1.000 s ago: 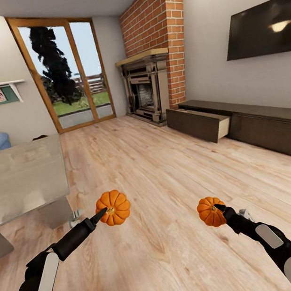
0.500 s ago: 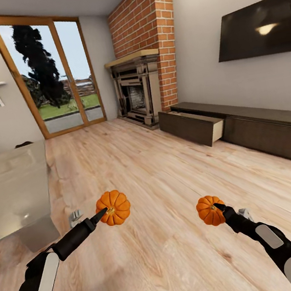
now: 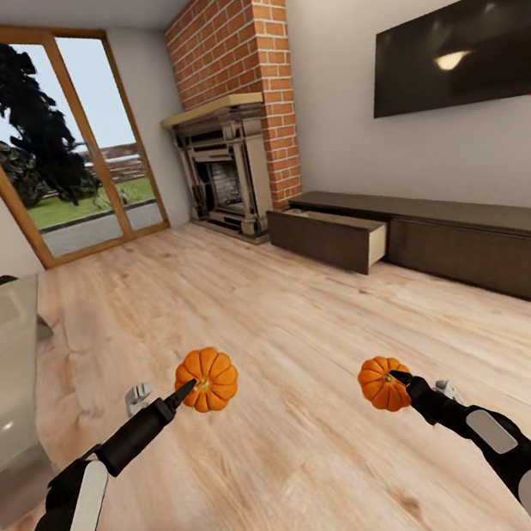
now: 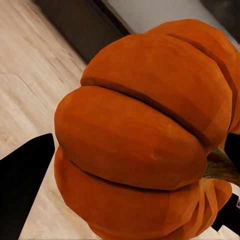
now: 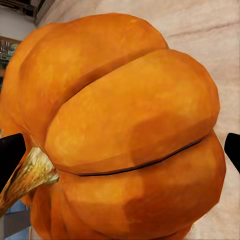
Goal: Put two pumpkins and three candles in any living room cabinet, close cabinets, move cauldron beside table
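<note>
2 pumpkins are clamped aloft, 1 in the left gripper [image 3: 191, 389], 1 in the right gripper [image 3: 396, 380].

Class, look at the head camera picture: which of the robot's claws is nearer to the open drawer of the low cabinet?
Right. The right claw, holding a pumpkin, is below the open drawer on the cabinet's side. The left claw, with its own pumpkin, is farther across the floor.

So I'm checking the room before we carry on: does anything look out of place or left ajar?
One front of the cabinet, at the end nearest the fireplace, stands pulled out with its pale inside showing, while the rest is shut. The left gripper and right gripper each hold one of the pumpkins above the floor. Nothing looks spilled or damaged.
</note>
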Controlling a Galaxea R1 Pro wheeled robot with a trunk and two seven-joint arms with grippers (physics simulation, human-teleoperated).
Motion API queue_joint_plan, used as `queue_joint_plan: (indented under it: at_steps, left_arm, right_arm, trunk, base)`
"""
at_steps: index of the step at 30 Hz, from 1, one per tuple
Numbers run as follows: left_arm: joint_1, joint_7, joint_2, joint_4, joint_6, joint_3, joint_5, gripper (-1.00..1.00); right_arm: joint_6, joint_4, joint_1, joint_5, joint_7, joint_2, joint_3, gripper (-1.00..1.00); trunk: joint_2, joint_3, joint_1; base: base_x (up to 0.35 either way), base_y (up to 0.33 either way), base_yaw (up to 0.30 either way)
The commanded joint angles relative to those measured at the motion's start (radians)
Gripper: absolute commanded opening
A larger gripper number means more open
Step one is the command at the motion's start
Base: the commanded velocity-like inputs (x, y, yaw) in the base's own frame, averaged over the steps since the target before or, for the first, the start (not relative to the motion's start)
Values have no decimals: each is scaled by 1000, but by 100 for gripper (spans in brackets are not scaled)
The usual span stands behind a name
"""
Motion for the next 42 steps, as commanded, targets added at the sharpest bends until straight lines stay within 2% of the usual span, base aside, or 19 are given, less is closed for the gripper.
queue_joint_plan:
  at_steps: [1,34,42]
  left_arm:
    - [-1,1,0,-1,9,1,13,-100]
    - [-1,0,1,-1,10,1,16,-100]
    - [-1,0,0,-1,10,1,15,-100]
  right_arm:
    - [9,-1,-1,-10,1,1,-6,-100]
    - [9,-2,-1,-10,2,1,-1,-100]
    - [9,-2,-1,-10,2,2,0,-100]
  trunk:
    - [0,-1,0]
    - [0,-1,0]
    - [0,5,0]
  base:
    - [310,-45,-13]
    - [319,-3,0]
    - [335,0,147]
